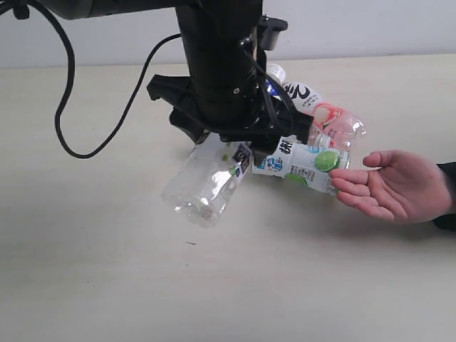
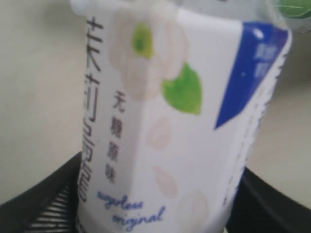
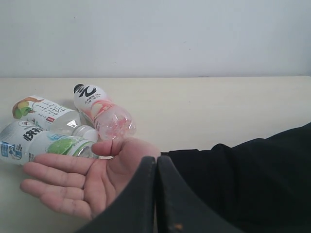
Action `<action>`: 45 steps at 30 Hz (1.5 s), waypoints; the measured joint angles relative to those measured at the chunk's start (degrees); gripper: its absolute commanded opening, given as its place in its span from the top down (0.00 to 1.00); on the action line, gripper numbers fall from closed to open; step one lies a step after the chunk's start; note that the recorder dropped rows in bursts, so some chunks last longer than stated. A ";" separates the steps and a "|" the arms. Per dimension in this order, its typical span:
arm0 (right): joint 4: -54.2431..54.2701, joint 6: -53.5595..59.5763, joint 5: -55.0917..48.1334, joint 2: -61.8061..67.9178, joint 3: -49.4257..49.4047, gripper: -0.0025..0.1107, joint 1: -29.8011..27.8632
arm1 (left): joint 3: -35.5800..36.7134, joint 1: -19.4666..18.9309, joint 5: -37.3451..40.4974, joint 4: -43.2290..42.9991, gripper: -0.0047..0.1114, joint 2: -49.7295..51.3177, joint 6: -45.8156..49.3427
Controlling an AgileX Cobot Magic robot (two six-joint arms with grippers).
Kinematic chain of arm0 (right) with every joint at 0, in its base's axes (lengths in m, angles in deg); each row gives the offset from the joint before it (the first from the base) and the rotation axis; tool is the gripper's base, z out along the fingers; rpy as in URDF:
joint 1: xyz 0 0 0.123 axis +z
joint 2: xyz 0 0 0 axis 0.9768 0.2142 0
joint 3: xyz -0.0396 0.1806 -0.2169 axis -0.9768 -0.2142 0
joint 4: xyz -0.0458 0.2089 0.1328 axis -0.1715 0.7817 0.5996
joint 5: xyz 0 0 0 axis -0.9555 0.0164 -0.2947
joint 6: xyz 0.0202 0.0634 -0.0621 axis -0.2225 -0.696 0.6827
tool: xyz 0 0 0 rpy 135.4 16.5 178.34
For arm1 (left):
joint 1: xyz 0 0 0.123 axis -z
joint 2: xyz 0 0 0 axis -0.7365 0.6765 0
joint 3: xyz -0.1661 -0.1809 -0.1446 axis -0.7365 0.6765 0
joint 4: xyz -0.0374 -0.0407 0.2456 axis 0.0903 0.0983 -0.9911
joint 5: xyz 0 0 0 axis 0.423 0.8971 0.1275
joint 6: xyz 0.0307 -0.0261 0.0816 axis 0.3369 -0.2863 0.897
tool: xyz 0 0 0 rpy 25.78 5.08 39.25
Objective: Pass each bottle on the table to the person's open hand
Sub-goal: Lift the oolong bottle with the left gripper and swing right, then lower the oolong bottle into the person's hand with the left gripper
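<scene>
Leaf bottle (image 2: pixel 165 126): right up against the left wrist camera, its white label with a green leaf and a blue corner filling the view.
Left gripper (image 2: pixel 155 208): black jaws on either side of that label, clamped on it.
Same bottle, exterior view: hanging tilted under the black arm, clear base toward the camera. It is off the table (image 1: pixel 107 285).
Right gripper (image 3: pixel 156 194): fingers pressed flat together, held low over the person's dark sleeve.
Person's hand (image 1: pixel 395 187): open, palm up, on the right of the table.
Lime bottle (image 1: pixel 306 164): lying on its side, just beside the fingertips.
Peach bottle (image 1: pixel 335 121): lying behind the lime one.
Yellow-green fruit bottle (image 3: pixel 41 112): lying next to those two, seen from the right wrist.
</scene>
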 measured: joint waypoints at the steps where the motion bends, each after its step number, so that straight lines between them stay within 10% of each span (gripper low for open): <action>1: 0.00 0.00 0.00 0.00 0.00 0.98 0.00 | -0.66 0.52 0.00 0.00 0.96 0.00 0.00; 15: 0.00 0.00 0.00 0.00 0.00 0.98 0.00 | -4.21 2.13 -26.25 14.42 0.96 2.36 -14.13; 45: 0.00 0.00 -0.11 0.00 0.00 0.98 0.00 | -14.23 2.63 -30.89 37.02 0.96 20.59 -10.71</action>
